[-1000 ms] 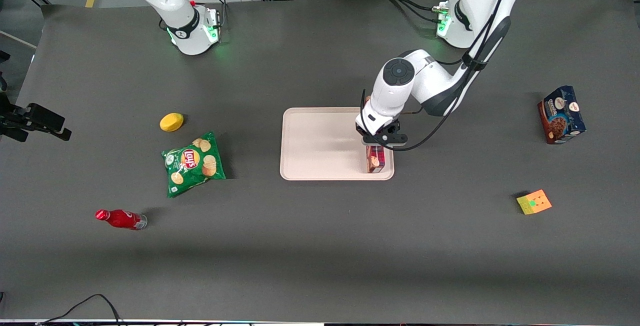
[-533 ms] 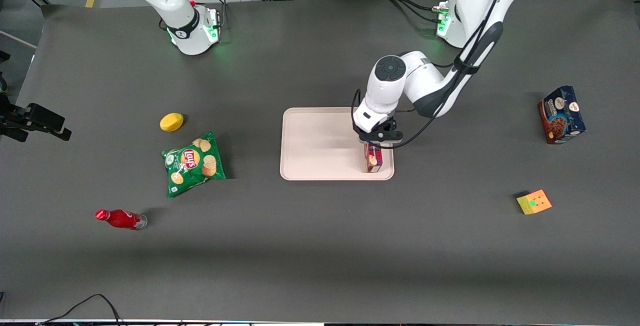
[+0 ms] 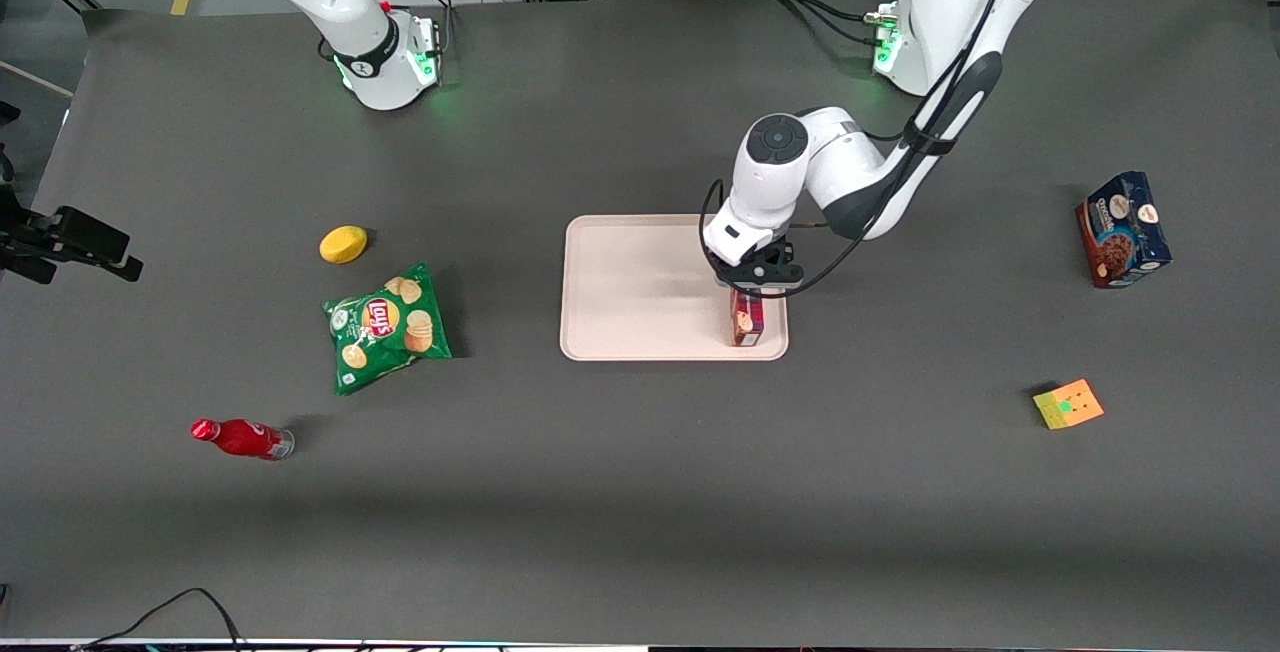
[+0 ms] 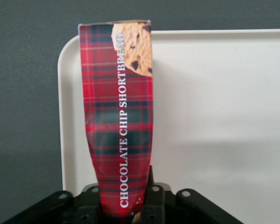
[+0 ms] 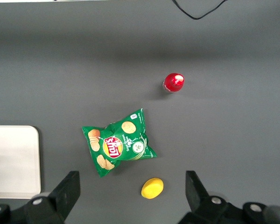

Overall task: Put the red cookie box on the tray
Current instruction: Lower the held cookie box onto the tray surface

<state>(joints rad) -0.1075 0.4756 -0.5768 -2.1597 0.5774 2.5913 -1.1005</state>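
We read "CHOCOLATE CHIP SHORTBREAD" in white capitals along the long dark-red plaid cardboard cookie box [image 4: 117, 126]. "Lay's" stands on the green crinkled foil chip bag [image 3: 385, 327].

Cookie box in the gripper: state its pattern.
Red plaid cookie box, clearest in the left wrist view, held by the gripper over the tray.

The gripper [image 3: 748, 284], matt black plastic above the tray [image 3: 640, 332], pinches the red cookie box [image 4: 119, 126], smooth printed cardboard; the tray looks smooth, faintly glossy plastic.
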